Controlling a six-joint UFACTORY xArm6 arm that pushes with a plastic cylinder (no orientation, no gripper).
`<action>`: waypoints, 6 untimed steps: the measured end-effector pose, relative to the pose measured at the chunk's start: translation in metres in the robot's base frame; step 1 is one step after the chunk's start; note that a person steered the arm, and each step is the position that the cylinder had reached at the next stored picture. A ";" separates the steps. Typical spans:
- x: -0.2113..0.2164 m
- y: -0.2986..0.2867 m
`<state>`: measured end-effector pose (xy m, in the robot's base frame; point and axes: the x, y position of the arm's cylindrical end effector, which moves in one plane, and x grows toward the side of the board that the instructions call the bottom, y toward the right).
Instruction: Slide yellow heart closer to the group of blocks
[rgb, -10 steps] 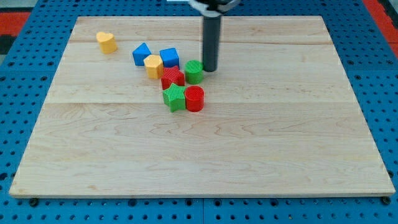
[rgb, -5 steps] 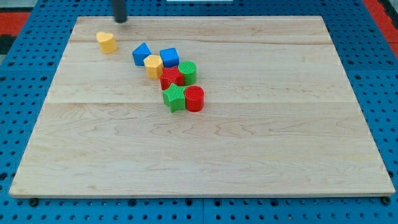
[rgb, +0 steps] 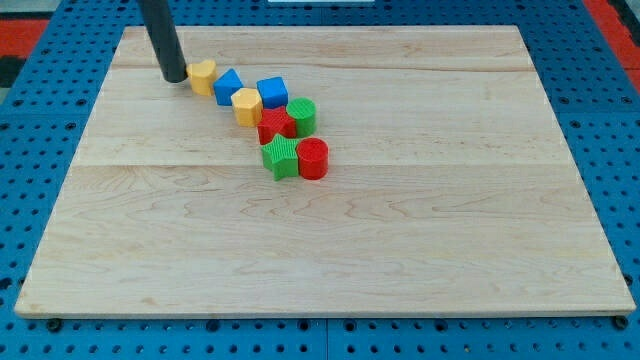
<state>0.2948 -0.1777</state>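
Observation:
The yellow heart (rgb: 203, 75) lies near the view's top left, touching or almost touching the blue triangle-like block (rgb: 228, 85). My tip (rgb: 173, 78) stands just left of the heart, close against it. The group runs down to the right: a yellow hexagon-like block (rgb: 246, 105), a blue cube (rgb: 272, 92), a green cylinder (rgb: 302, 116), a red star-like block (rgb: 275, 127), a green star-like block (rgb: 282, 157) and a red cylinder (rgb: 313, 158).
The blocks sit on a pale wooden board (rgb: 400, 230) resting on a blue perforated base (rgb: 620, 150). The board's top edge is close above my tip.
My tip went from beside the green cylinder to the top left, then came down left of the yellow heart. The heart slid right, up to the blue triangle.

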 end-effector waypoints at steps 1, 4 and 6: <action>0.000 0.033; -0.041 0.089; -0.006 0.093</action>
